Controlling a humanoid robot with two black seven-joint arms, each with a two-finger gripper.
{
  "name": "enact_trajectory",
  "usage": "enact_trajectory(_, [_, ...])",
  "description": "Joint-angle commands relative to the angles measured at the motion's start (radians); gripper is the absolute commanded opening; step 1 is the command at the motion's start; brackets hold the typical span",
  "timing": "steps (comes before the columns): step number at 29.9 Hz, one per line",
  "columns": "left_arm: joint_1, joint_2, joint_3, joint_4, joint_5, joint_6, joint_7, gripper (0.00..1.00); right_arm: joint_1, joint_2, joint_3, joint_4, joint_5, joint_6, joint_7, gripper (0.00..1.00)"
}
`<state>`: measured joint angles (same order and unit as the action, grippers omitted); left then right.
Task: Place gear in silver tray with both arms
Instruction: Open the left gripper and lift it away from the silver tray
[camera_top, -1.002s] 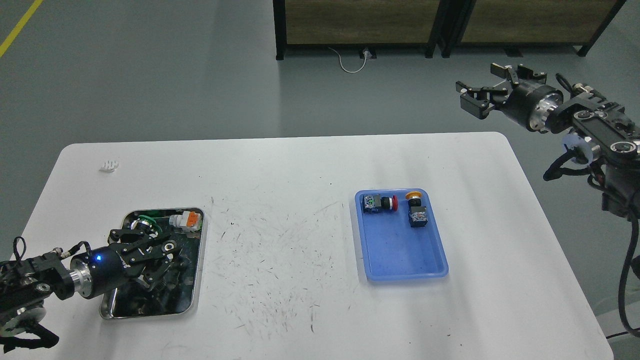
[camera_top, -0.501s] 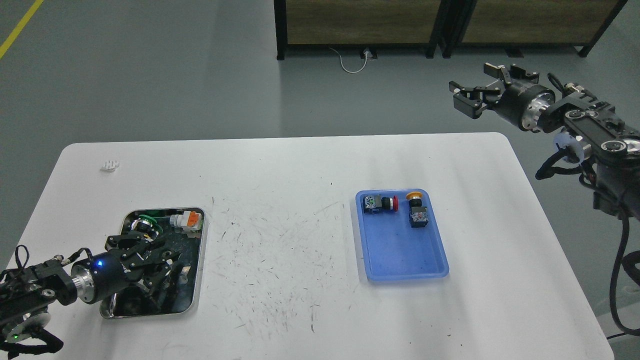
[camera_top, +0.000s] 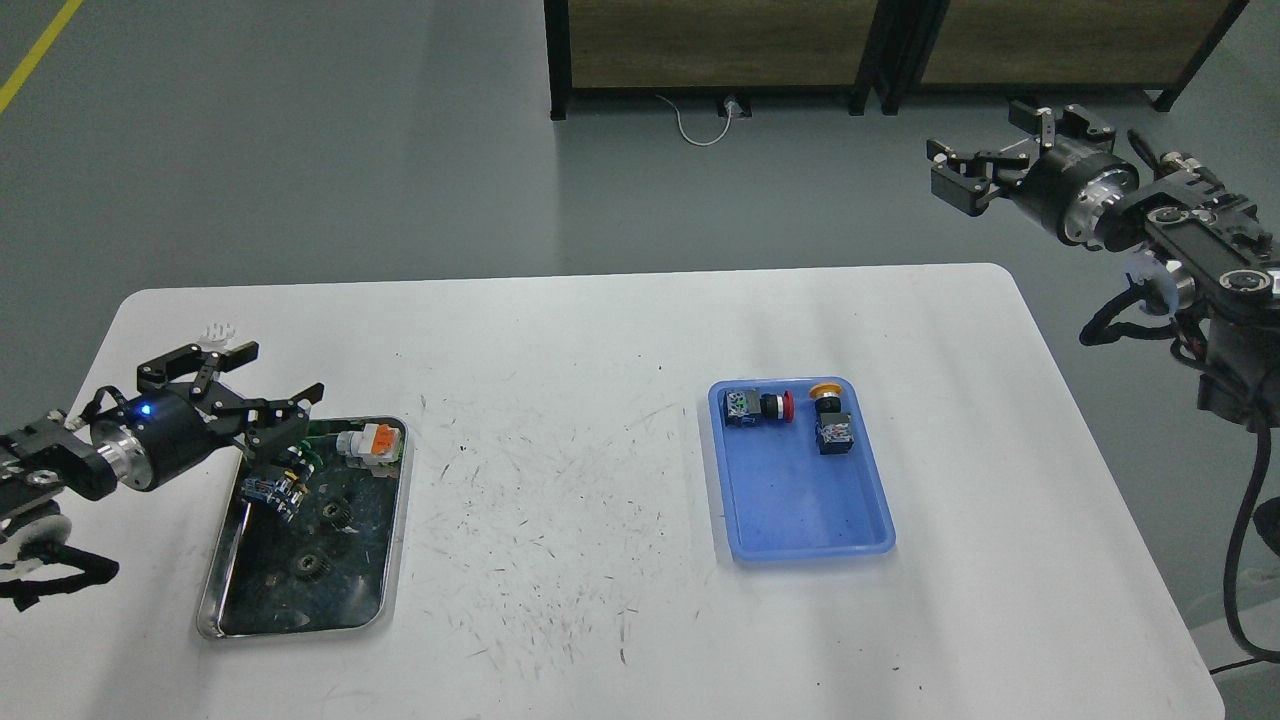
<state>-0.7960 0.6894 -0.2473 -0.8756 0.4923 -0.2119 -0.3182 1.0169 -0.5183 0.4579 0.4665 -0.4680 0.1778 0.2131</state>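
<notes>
Two dark gears (camera_top: 322, 538) lying in shiny rectangular silver tray (camera_top: 392, 560), lower left of frame on white table (camera_top: 600, 330).
Left gripper (camera_top: 268, 385) hovering spread, empty, above tray's far end; right gripper (camera_top: 975, 160) hanging spread, upper right.

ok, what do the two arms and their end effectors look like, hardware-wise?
Both arms are black with jointed links. Each has a silver wrist ring behind a black, claw-like two-finger linkage. The left end effector has a blue LED lit on its cylindrical body. The right end effector has loose black cables looping below its arm and a whitish part near the wrist joint.
</notes>
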Motion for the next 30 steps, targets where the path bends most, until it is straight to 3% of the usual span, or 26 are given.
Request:
enact_trajectory(1, [-0.072, 0.028, -0.075, 0.003, -0.021, 0.000, 0.047, 0.98, 0.015, 0.000, 0.002, 0.007, 0.038, -0.044, 0.000, 0.99])
enact_trajectory(7, [-0.193, 0.032, -0.156, 0.013, -0.112, 0.015, 0.221, 0.98, 0.045, 0.004, 0.002, 0.001, 0.054, -0.136, -0.004, 0.99])
enact_trajectory(9, [-0.236, 0.022, -0.158, 0.016, -0.130, 0.051, 0.254, 0.98, 0.052, 0.004, 0.004, -0.006, 0.078, -0.138, -0.011, 0.99])
enact_trajectory(16, [-0.319, 0.010, -0.167, 0.017, -0.201, 0.094, 0.261, 0.98, 0.055, -0.003, 0.054, -0.052, 0.232, -0.129, -0.031, 0.99])
enact_trajectory(25, [-0.354, -0.022, -0.213, 0.006, -0.241, 0.189, 0.246, 0.98, 0.072, -0.006, 0.108, -0.043, 0.232, -0.152, -0.023, 0.99])
enact_trajectory(30, [-0.359, -0.022, -0.253, 0.001, -0.242, 0.200, 0.240, 0.98, 0.092, -0.014, 0.107, -0.040, 0.232, -0.173, -0.023, 1.00])
